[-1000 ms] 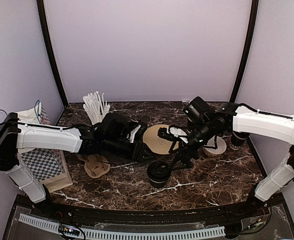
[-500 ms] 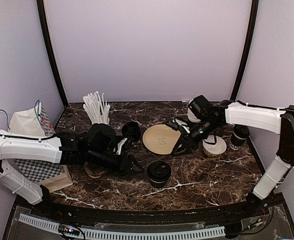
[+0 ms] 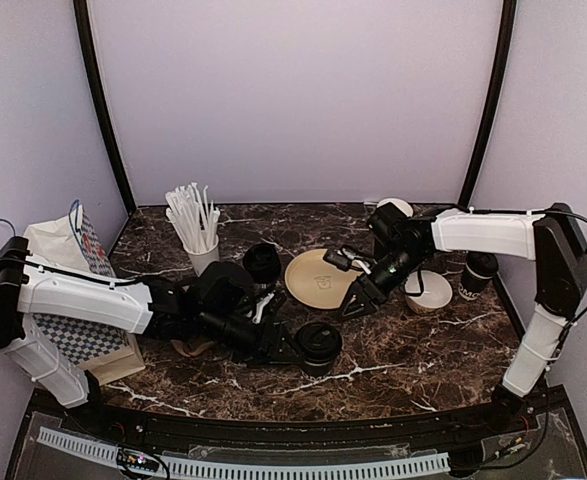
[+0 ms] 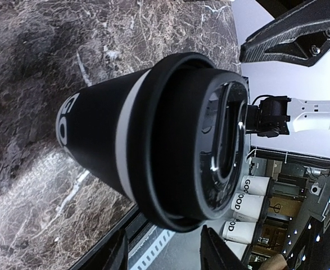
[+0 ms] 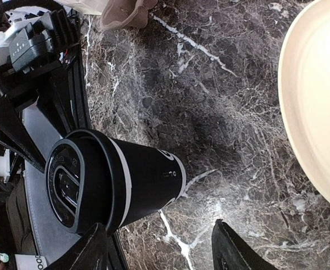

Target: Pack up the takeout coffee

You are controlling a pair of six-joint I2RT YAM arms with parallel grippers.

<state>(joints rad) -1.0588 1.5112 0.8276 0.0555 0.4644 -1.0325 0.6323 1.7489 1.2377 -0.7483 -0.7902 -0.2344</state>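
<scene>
Black paper coffee cup with white lettering and round black plastic lid (image 3: 318,346) stands just ahead of the left pincer (image 3: 278,343), whose jaws gape empty. It is probably light, crushable and slick, so grip mid-wall, below the lid. The right pincer (image 3: 355,303), beyond the cup, is also spread and empty.

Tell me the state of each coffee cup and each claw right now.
Front coffee cup: upright, lid on, not gripped.
Middle coffee cup: upright, lid on.
Right coffee cup: upright, lid on.
Left claw: open, holding nothing.
Right claw: open, holding nothing.
</scene>
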